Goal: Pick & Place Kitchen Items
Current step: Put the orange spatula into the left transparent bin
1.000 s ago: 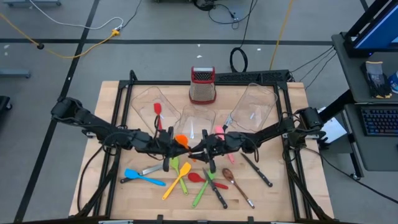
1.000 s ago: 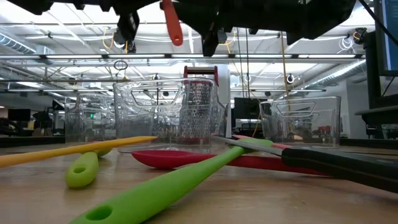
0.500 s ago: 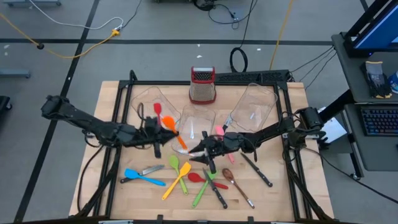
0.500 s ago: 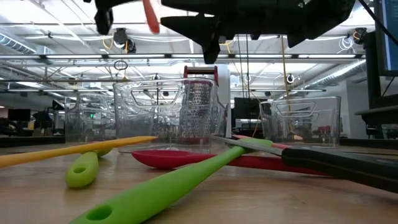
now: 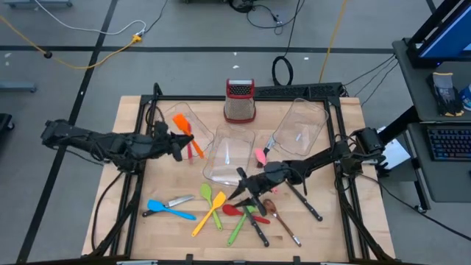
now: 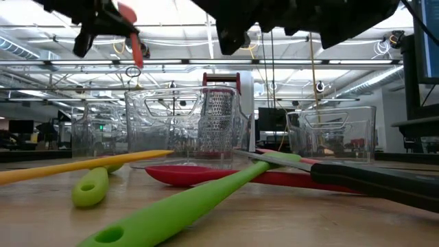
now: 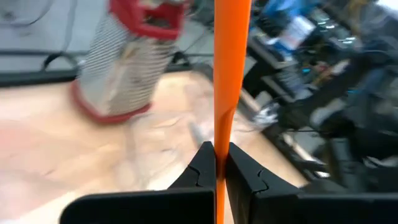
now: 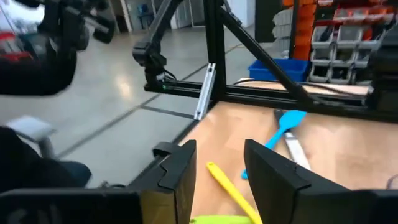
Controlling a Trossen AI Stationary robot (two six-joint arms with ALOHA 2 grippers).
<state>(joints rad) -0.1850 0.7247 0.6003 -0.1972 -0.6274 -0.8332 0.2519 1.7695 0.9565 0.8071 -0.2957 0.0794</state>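
My left gripper (image 5: 179,142) is shut on an orange spatula (image 5: 181,122) and holds it in the air over the left clear bin (image 5: 168,116). It also shows high up in the low view (image 6: 134,38). My right gripper (image 5: 238,194) is open and empty, high above the utensils on the table. These lie flat: a blue spatula (image 5: 168,210), a yellow spatula (image 5: 208,216), green utensils (image 5: 206,195), a red spoon (image 5: 234,210), a brown spoon (image 5: 274,210) and black-handled knives (image 5: 305,200). A pink utensil (image 5: 260,156) lies by the middle bin. My left gripper pinches the orange spatula's handle (image 7: 218,149) between its two fingers. The fingers come level from the table's left and lie across the handle. The spatula is lifted clear above the left bin, its blade (image 5: 180,121) toward the far edge.
A red-topped metal box grater (image 5: 240,101) stands at the far middle. A middle clear bin (image 5: 229,151) and a right clear bin (image 5: 300,125) lie on the table. A black frame (image 5: 342,110) runs round the board. The near left corner has free wood.
My left gripper has carried the orange spatula from the middle bin toward the table's left and far edge, over the left bin, still shut on it. My right gripper has drawn back toward the near edge, over the loose utensils.
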